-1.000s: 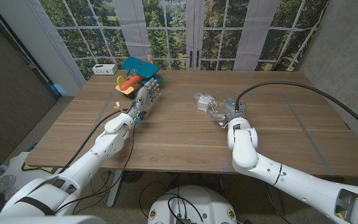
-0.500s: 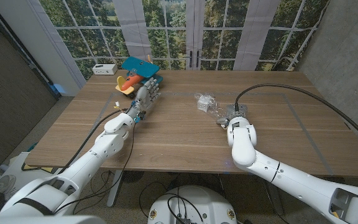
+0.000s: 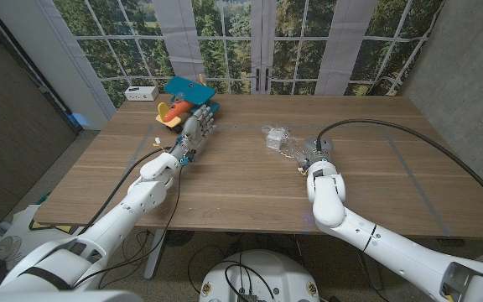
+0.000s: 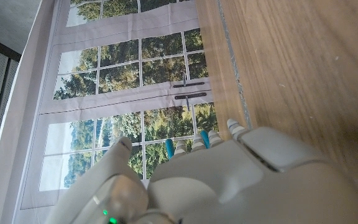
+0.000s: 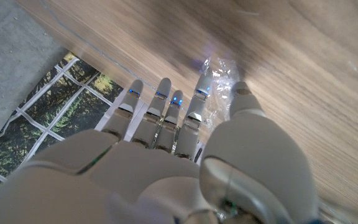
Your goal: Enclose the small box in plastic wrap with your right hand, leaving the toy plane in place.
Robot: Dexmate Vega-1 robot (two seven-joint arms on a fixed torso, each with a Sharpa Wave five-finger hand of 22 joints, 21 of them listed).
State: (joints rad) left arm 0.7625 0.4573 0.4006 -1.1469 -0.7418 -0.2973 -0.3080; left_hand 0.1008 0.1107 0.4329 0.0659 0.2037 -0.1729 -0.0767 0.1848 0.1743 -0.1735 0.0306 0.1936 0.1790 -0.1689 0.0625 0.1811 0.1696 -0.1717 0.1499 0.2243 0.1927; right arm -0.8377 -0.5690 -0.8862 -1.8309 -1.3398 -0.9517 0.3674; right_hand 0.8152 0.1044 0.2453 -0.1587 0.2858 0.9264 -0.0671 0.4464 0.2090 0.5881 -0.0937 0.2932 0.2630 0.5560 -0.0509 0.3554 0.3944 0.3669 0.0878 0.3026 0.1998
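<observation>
We see the crumpled plastic wrap [image 3: 277,137] mid-surface, just beyond our right hand [image 3: 313,154], fingers extended, holding nothing. It looks light, limp and clingy; we'd pinch a loose edge.

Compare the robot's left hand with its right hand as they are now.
The left hand stands beside the colourful toy plane at the wooden table's far left, holding nothing. The right hand reaches the crumpled clear plastic wrap mid-table, fingers at its edge. Both have fingers extended.

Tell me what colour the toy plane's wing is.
Blue; the toy plane shows it best in the head view, at the table's far left.
</observation>
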